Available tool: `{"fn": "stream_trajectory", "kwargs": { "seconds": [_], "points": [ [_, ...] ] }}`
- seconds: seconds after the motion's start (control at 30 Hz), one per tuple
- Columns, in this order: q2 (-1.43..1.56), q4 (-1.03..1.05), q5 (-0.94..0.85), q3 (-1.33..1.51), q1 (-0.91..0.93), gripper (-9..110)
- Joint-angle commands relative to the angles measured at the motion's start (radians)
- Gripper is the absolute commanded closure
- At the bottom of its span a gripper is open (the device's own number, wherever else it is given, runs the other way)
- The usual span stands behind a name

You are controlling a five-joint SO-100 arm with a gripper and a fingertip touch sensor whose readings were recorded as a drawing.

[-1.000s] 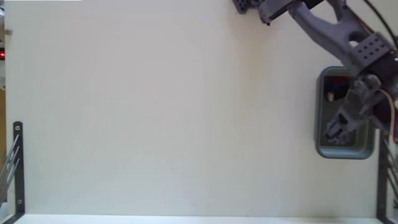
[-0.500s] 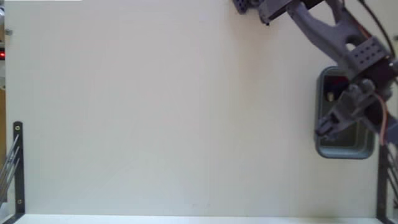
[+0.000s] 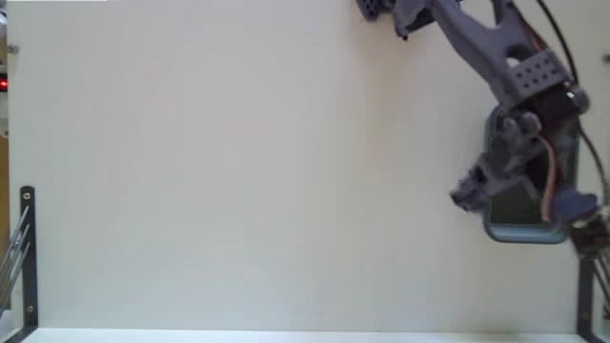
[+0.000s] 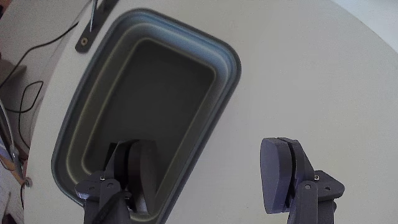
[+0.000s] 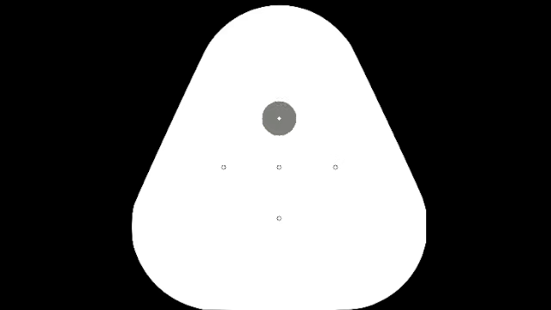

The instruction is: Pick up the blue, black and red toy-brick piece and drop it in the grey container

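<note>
Wrist view, nearest first: gripper is wide open, nothing between the fingers. One finger hangs over the near corner of the grey rounded-rectangular plastic container, the other over bare white bench beside it. The container's dark inside looks bare in the part this camera sees; the nearest corner is hidden behind the finger. Past the container's far end, a black metal bracket and thin dark cables sit at the bench edge.

Fixed view: the gripper sits just off the container's left rim, over the bench. The grey printed arm comes down from the top edge and covers most of the container. The blue, black and red toy-brick piece isn't visible in either view, so I can't tell where it is. Black brackets stand at the lower bench corners.
</note>
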Motion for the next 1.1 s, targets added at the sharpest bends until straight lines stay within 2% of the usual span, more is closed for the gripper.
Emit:
{"fn": "stream_trajectory", "kwargs": {
  "seconds": [0.0,1.07],
  "points": [
    [0.115,0.002,0.005,0.037,0.029,-9],
    [0.55,0.005,0.005,0.469,0.361,-9]
  ]
}}
